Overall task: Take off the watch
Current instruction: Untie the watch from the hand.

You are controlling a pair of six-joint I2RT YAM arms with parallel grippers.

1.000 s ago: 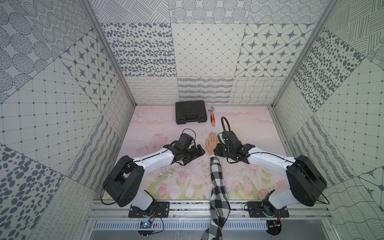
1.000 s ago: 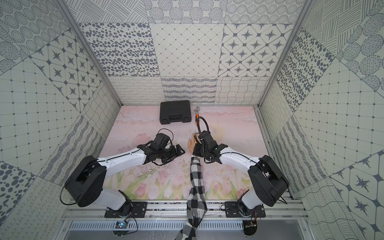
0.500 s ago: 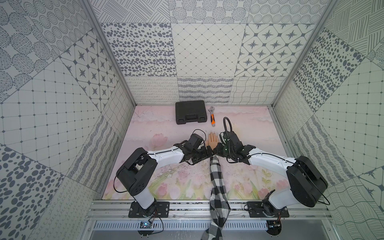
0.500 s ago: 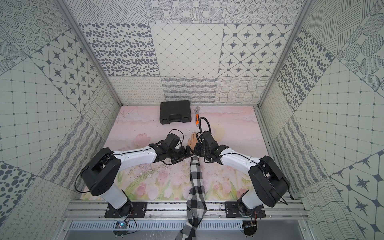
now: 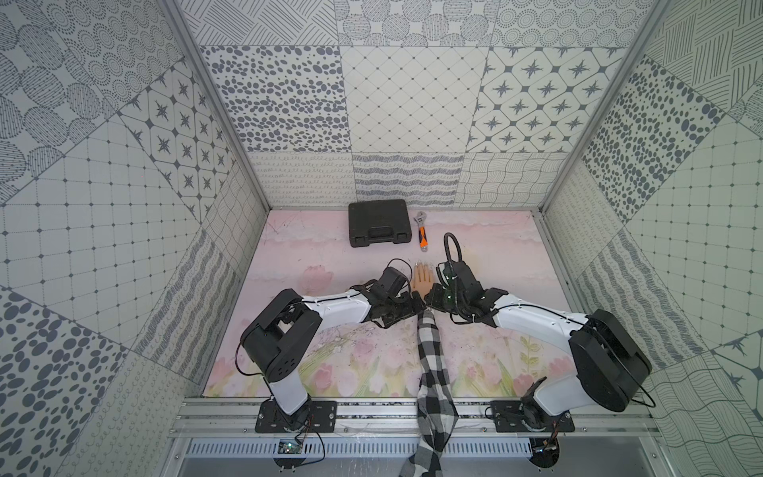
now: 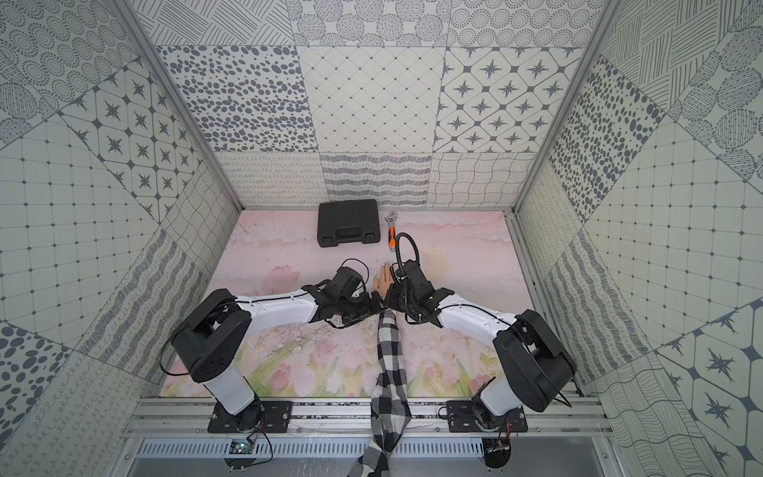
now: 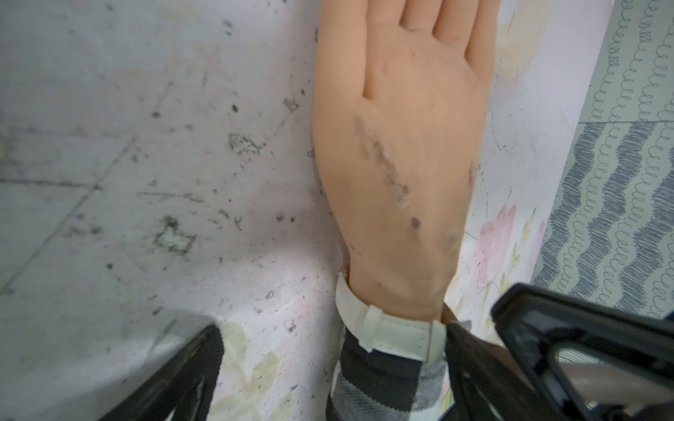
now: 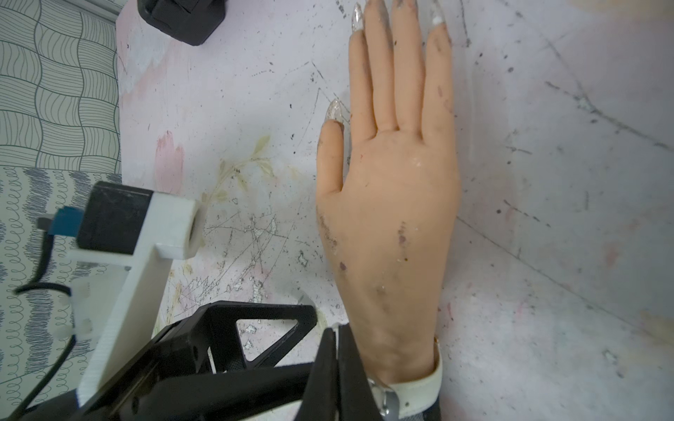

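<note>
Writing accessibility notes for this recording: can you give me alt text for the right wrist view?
A mannequin hand lies back up on a scuffed mat, a white-strapped watch round its wrist. The shut right gripper is at the wrist in the foreground, with the left arm close beside it.

Grey-and-white patterned wall panels (image 5: 384,103) around a scuffed pink floral floor mat (image 5: 330,256), aluminium rail (image 5: 371,417) in front

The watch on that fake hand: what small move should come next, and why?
Probably the open left gripper closes over the wrist to steady it: the watch still circles the wrist of the mannequin hand, and the right gripper looks shut on its strap's end.
</note>
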